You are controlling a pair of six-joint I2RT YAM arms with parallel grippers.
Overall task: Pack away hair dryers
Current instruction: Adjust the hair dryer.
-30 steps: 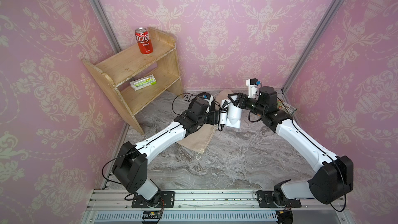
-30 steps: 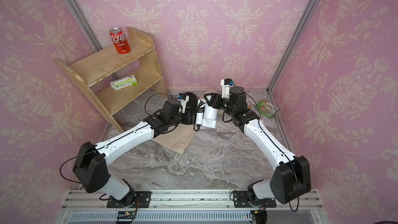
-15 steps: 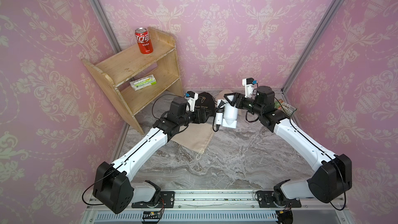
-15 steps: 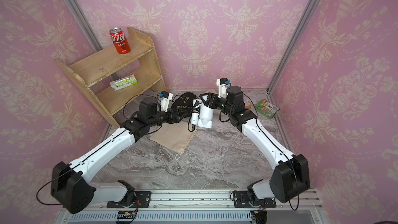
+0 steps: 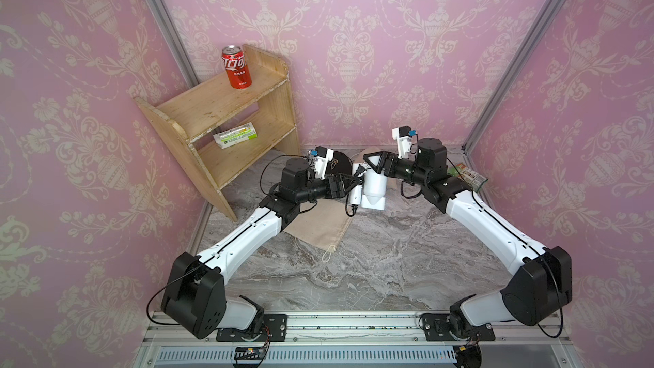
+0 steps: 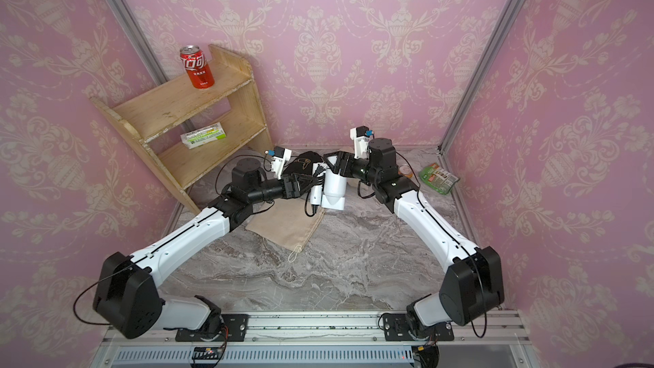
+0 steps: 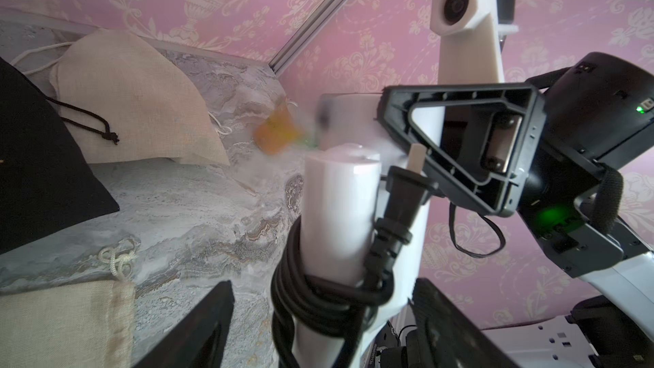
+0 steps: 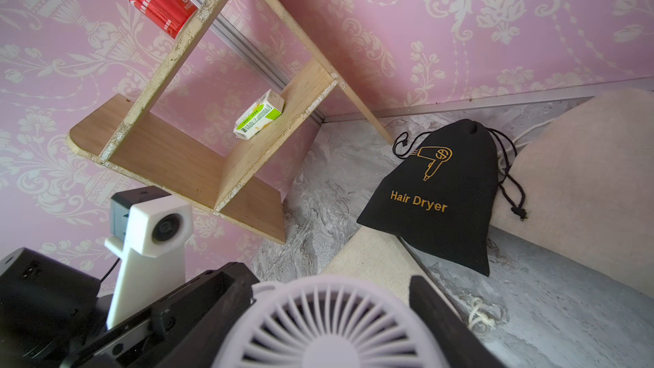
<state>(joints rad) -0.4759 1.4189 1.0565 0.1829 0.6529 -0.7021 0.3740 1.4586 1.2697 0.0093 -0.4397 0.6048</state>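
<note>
Fingers point(image 8: 439, 316) of the right gripper point(image 8: 329, 299) are pinching the white hair dryer point(image 5: 374, 189) point(image 6: 334, 185) across its barrel, one on each side of the round fan grille point(image 8: 329, 331), so that claw is clamped on the dryer, no doubt there. Dryer sits out in front of the wooden shelf point(image 5: 219, 107), a little way off its foot, and in both top views it looks lifted off the marble table point(image 5: 389, 260), barrel roughly upright. Its handle point(image 7: 336, 207) runs alongside the barrel on the shelf side, with the black cord point(image 7: 318, 295) wound round it and the plug point(image 7: 407, 189) sticking up beside it.

Left gripper point(image 7: 322, 327) reaches in from the shelf side and is spread wide, one finger either side of the corded handle with a gap showing on both sides in the left wrist view, so it's around the handle but not squeezing it.

Other stuff: black pouch point(image 8: 435, 192) printed "Hair Dryer" lies on the marble between the shelf and the dryer, cinched shut. Stuffed beige pouch point(image 8: 584, 171) lies right against it on the side away from the shelf. Flat beige pouch point(image 5: 318, 228) is spread out near the shelf's foot, partly under the left arm. Red can point(image 5: 236, 67) stands on the shelf's top board, green-and-white box point(image 5: 235, 135) on the lower one. Green packet point(image 6: 439, 177) is well apart from the shelf, over at the table's opposite edge.
</note>
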